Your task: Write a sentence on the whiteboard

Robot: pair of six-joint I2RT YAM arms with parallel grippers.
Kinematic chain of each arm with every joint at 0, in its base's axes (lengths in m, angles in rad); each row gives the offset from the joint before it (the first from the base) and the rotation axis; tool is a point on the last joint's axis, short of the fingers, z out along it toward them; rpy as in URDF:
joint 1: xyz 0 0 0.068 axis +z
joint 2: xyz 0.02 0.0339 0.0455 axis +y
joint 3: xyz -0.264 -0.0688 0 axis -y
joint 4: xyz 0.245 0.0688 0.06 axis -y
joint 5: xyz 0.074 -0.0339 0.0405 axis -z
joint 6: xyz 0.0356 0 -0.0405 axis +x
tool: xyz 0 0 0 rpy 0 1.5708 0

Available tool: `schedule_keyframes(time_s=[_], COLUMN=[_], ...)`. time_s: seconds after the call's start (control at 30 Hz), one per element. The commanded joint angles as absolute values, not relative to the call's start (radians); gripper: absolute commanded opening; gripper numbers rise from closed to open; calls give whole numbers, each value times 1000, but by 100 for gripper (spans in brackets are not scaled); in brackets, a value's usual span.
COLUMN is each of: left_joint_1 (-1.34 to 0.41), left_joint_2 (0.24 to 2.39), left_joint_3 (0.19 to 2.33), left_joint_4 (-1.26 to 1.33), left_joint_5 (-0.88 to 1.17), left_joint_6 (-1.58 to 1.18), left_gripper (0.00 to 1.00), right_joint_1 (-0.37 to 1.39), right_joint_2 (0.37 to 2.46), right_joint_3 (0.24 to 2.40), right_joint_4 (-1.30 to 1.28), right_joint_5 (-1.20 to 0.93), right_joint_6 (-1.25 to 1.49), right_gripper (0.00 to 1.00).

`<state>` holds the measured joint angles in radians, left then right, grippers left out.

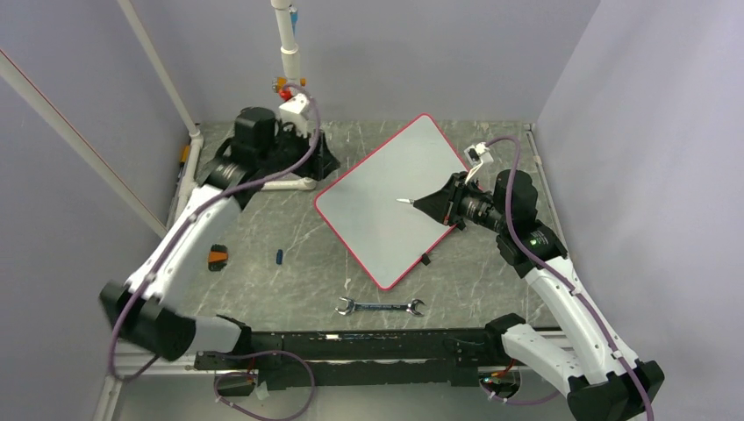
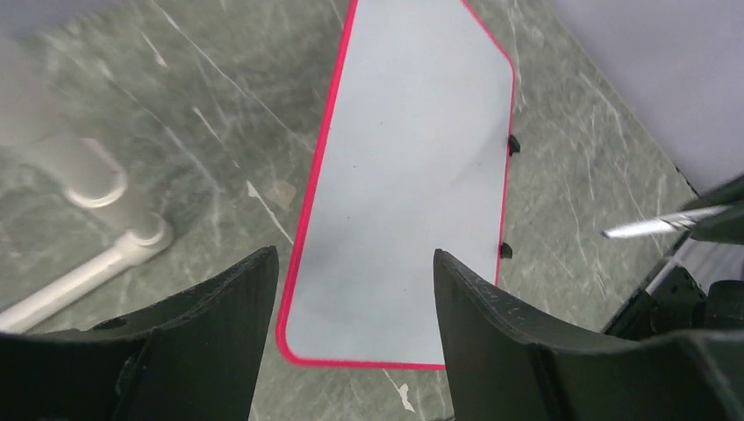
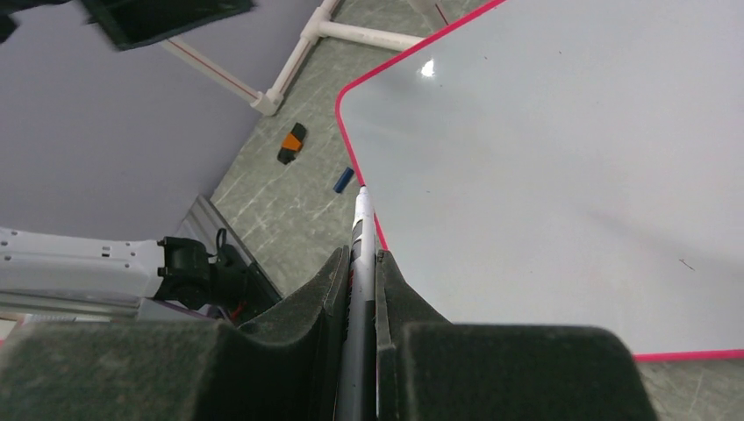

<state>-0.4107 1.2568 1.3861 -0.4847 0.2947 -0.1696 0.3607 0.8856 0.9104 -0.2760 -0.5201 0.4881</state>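
— Whiteboard (image 1: 386, 202) position, please, taken from the right pincer (image 1: 423, 203).

— It lies flat on the marbled table (image 1: 263, 289), directly under that pincer and stretching out ahead of its fingertips, turned cornerwise to the table's edges. It has a thin red-pink rim, rounded corners and 2 small black clips on 1 edge. Its face shows plain grey-white in all 3 views.

— And the right pincer itself?

— Clamped tight on a marker (image 3: 360, 237), 1 finger on each side of the barrel. The tip pokes out in front of the fingertips, over the board. The tip does not touch the surface (it rides well above).

— Left pincer (image 2: 355, 263)?

— Jaws spread wide, nothing between them. A corner of the board shows through the gap, below and ahead of the fingers. The marker tip appears off to that pincer's right.

— Anything else around?

— A white pipe stand (image 2: 96, 254) is near the left pincer, on its left. A small blue cylinder (image 1: 280, 256) and an orange-and-black piece (image 1: 217, 256) lie on the table ahead of the right pincer's fingertips, past the board's rim. A wrench (image 1: 379, 307) lies well apart from the right pincer, on the side toward the arm bases.
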Motion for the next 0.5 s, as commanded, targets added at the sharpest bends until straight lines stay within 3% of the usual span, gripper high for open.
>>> schedule_keyframes(time_s=[0.0, 0.23, 0.47], left_joint_1=[-364, -332, -317], left_joint_2=[1440, 1757, 1840], left_joint_3=[1481, 1751, 1770], left_joint_4=[-511, -571, -570], left_joint_5=[547, 695, 684], left_joint_6=[-148, -190, -189], left_gripper=[67, 54, 55], right_joint_1=[357, 358, 358], right_joint_2=[887, 910, 945], right_joint_3=[954, 934, 953], right_joint_4=[-282, -256, -267], right_joint_5=[-489, -469, -462], right_joint_6=[465, 463, 443], right_gripper=[0, 0, 0])
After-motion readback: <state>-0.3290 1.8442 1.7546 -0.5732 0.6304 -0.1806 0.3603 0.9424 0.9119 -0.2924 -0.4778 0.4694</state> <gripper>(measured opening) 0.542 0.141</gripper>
